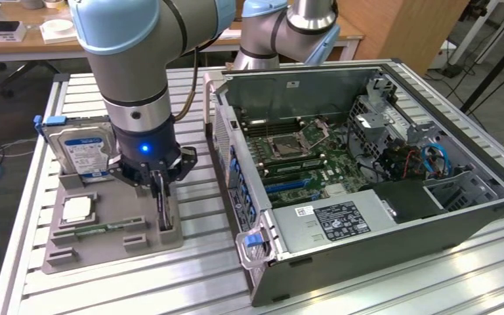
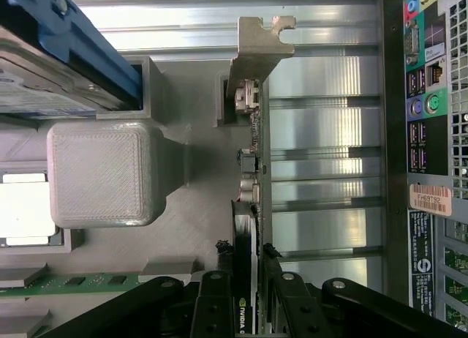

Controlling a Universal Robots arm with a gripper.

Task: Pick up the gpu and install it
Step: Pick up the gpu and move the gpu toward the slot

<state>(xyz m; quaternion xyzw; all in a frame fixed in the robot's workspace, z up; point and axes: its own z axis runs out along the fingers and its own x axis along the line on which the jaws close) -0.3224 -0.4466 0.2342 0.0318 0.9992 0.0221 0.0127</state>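
My gripper (image 1: 160, 191) straddles the top edge of the gpu (image 1: 165, 215), clamped or not I can't tell; it stands upright at the holder's (image 1: 103, 246) right edge, lower left of frame, with bare counter (image 1: 204, 226) between it and the case (image 1: 462, 216).
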